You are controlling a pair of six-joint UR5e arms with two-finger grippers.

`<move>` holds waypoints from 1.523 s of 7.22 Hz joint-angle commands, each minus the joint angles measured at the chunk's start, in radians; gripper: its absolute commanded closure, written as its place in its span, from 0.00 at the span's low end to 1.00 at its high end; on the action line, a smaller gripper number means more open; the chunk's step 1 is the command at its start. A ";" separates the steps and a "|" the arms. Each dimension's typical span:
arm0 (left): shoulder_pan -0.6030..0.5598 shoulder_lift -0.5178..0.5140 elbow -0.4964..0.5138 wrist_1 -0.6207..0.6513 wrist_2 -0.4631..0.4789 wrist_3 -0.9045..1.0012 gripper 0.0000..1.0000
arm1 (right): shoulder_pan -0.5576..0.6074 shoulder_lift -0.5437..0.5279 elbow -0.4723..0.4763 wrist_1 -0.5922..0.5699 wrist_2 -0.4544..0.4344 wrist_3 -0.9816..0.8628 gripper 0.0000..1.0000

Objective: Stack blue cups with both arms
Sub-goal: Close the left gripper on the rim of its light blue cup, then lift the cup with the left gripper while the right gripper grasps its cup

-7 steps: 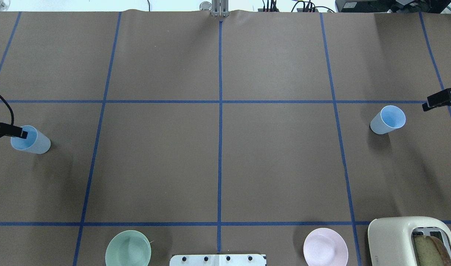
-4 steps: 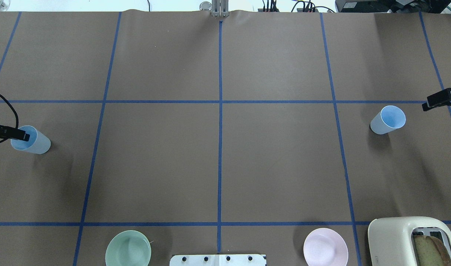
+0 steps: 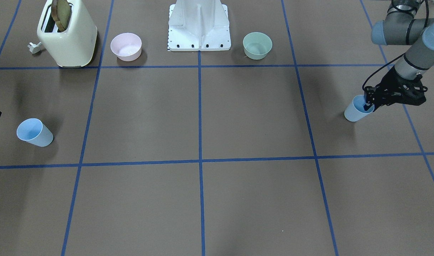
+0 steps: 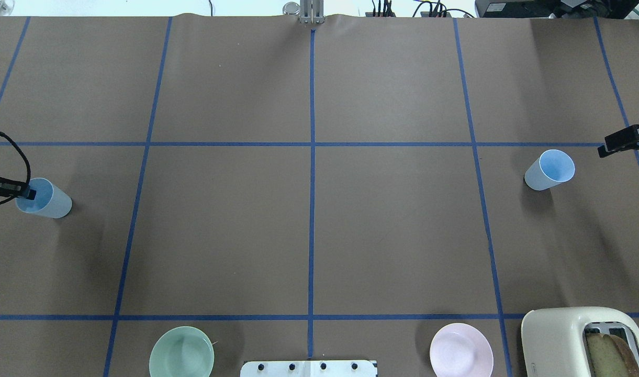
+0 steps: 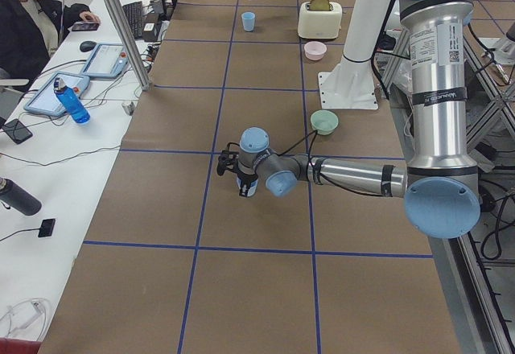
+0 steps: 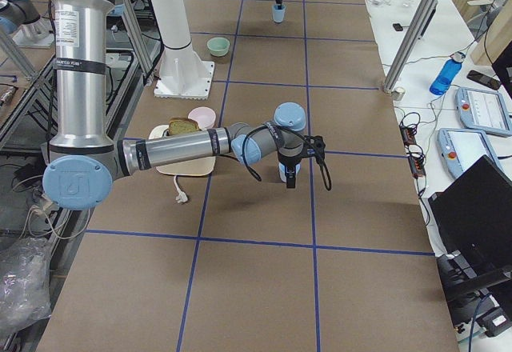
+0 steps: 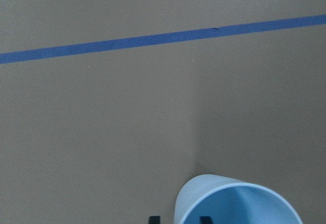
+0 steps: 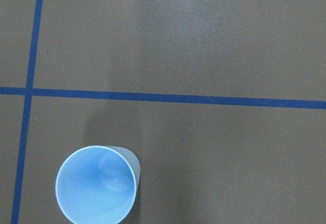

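Observation:
One blue cup [image 4: 52,204] stands upright at the table's left edge; it also shows in the front view [image 3: 355,113] and in the left wrist view [image 7: 239,203]. My left gripper [image 4: 29,193] points down over its rim. It is closing, with one fingertip [image 7: 205,219] inside the cup, one outside, and the wall between them. The other blue cup [image 4: 550,168] stands upright at the right; it shows in the right wrist view [image 8: 97,186] too. My right gripper [image 4: 607,149] hangs open and empty beside it, apart from it, towards the table's right edge.
A green bowl [image 4: 181,352] and a pink bowl [image 4: 461,350] flank the white base [image 4: 309,368] at the near edge. A cream toaster [image 4: 581,340] with bread stands at the near right corner. A person [image 5: 32,16] sits at a side desk.
My left gripper has sunk lower over its cup, so one finger now reaches inside the rim. The right gripper and both cups have not moved.

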 commanded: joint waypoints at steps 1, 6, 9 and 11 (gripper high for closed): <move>0.002 -0.006 -0.024 0.013 -0.015 0.001 1.00 | -0.001 0.001 -0.003 -0.004 -0.002 0.000 0.00; 0.002 -0.322 -0.352 0.717 -0.070 -0.052 1.00 | -0.024 0.144 -0.128 -0.009 -0.005 0.049 0.00; 0.123 -0.527 -0.305 0.778 -0.052 -0.282 1.00 | -0.070 0.168 -0.156 0.003 -0.011 0.101 0.00; 0.177 -0.611 -0.277 0.823 -0.035 -0.337 1.00 | -0.070 0.151 -0.148 0.003 -0.008 0.104 0.00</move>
